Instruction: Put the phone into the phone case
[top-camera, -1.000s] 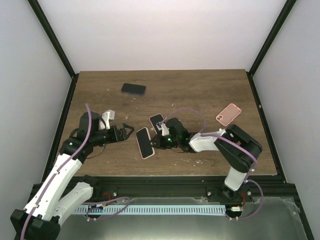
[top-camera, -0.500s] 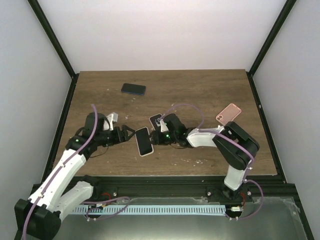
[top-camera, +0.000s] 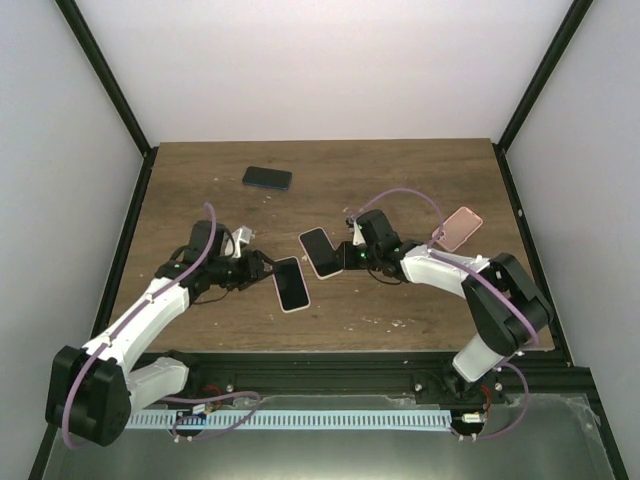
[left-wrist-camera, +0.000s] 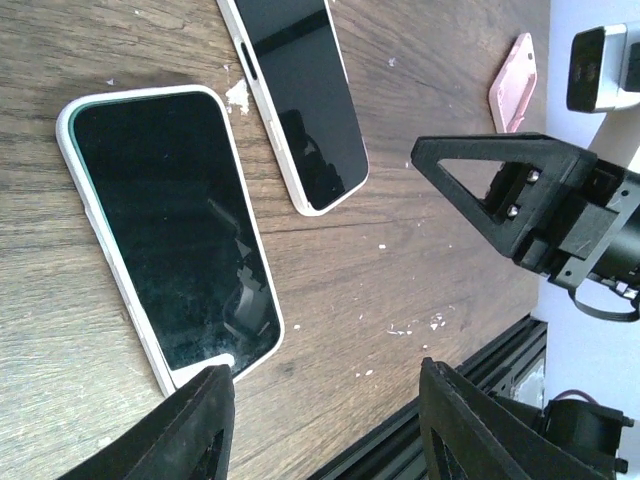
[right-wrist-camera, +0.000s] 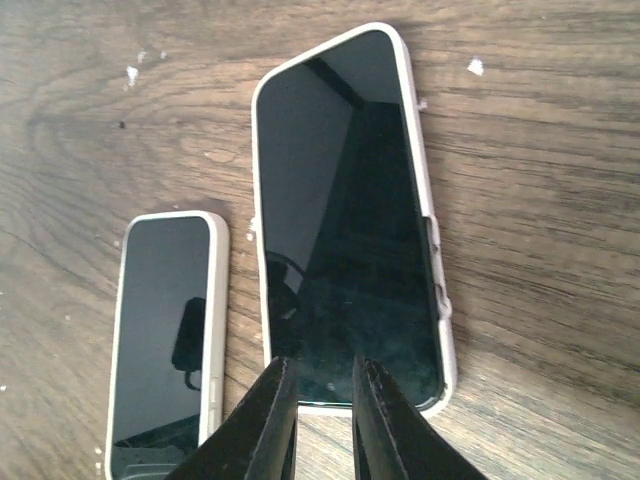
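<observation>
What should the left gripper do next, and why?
Probably lower the left gripper to the left phone: its jaws stand half open, still well above it, and the phone lies flat on the table. The right gripper, nearly shut, sits at the right phone's end.

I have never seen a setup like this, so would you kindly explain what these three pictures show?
These are two robot arms, bolted at the near edge of a wooden table. The wide picture comes from a fixed camera above and behind them; the other two come from a camera on each wrist. Two phones lie screens up mid-table: the left white-rimmed phone and the right white-rimmed phone. A dark phone lies farther back, a pink case to the right. The left pincer is half open, well above its phone; the right pincer is almost shut over its phone's end. Neither visibly holds anything.
</observation>
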